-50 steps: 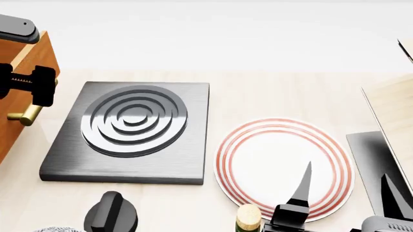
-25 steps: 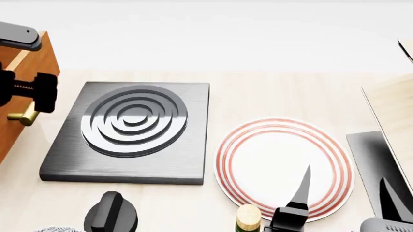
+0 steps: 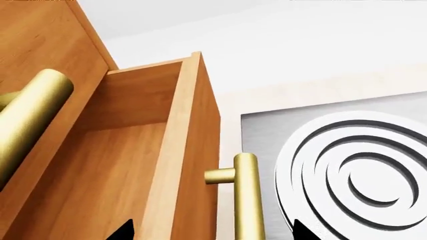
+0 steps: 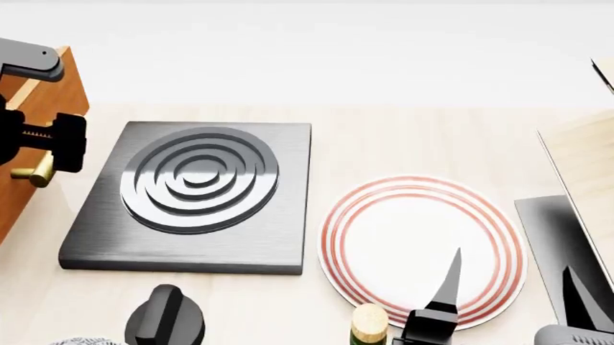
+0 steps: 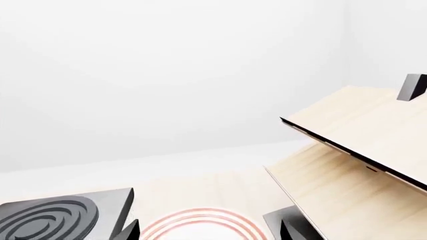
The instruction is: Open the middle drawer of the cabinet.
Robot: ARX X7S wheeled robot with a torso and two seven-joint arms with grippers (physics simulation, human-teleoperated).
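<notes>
The cabinet (image 4: 56, 92) stands at the far left of the head view, orange-brown wood. In the left wrist view the cabinet (image 3: 40, 45) has the middle drawer (image 3: 190, 150) pulled out, its hollow inside showing. The drawer's brass bar handle (image 3: 247, 200) stands off its front and also shows in the head view (image 4: 34, 174). My left gripper (image 3: 210, 234) is open, one black fingertip (image 3: 123, 231) over the drawer's inside, the other beyond the handle. It shows at the cabinet front (image 4: 43, 142). My right gripper (image 4: 508, 302) is open and empty over the plate (image 5: 200, 222).
A grey hotplate (image 4: 197, 190) with ring burners lies right of the cabinet. A white plate (image 4: 422, 248) with red rings lies at centre right. A black knob (image 4: 165, 316) and a cork-topped bottle (image 4: 369, 323) stand at the front. A pale wood rack (image 4: 585, 165) is at the right.
The left arm's grey link has dropped a little and the gripper has shifted slightly at the cabinet front. The right gripper's finger sits slightly lower in view.
</notes>
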